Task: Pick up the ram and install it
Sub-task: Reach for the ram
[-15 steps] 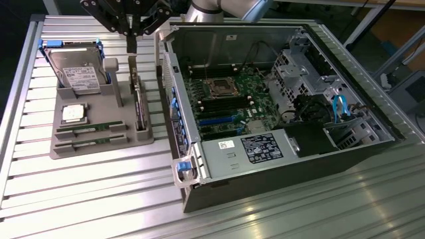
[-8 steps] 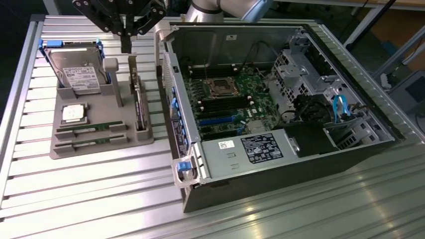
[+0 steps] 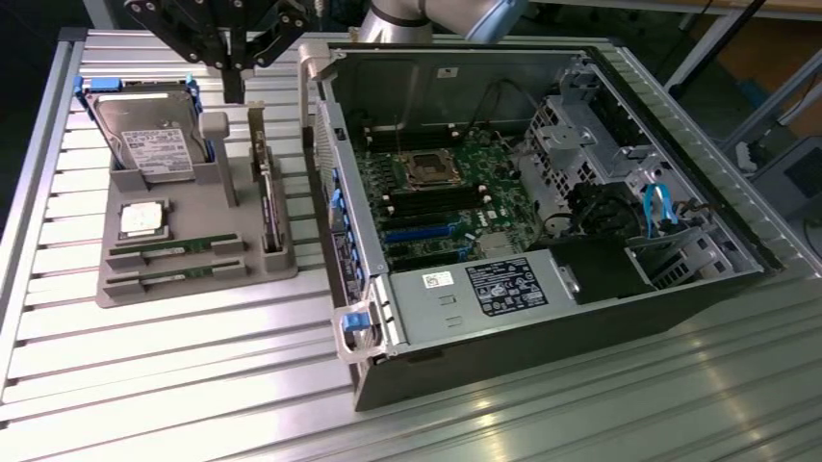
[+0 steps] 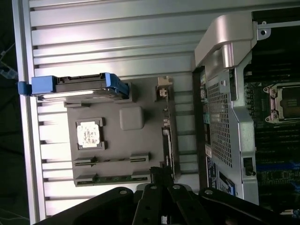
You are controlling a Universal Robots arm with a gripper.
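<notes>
Ram sticks (image 3: pixel 173 250) lie untouched in the near slots of the tray (image 3: pixel 192 289). Gripper (image 3: pixel 235 89) hovers above the tray, jaws pressed together, empty: pick not yet begun.

Losing the arm (image 3: pixel 411 14) off the top edge of the exterior view, and the upper linkage of the gripper (image 3: pixel 235 94) with it. Over in the wrist view, catching just part of that gripper (image 4: pixel 158 172), sliced by the frame edge and blocking a corner of the tray (image 4: pixel 117 140). Seeing the ram sticks (image 3: pixel 173 252) sunk in their slots, top edges alone; no telling chips or label. Can't read the hard drive (image 3: pixel 161 144) label. Losing the computer case (image 4: pixel 234 93) past the frame edge.
</notes>
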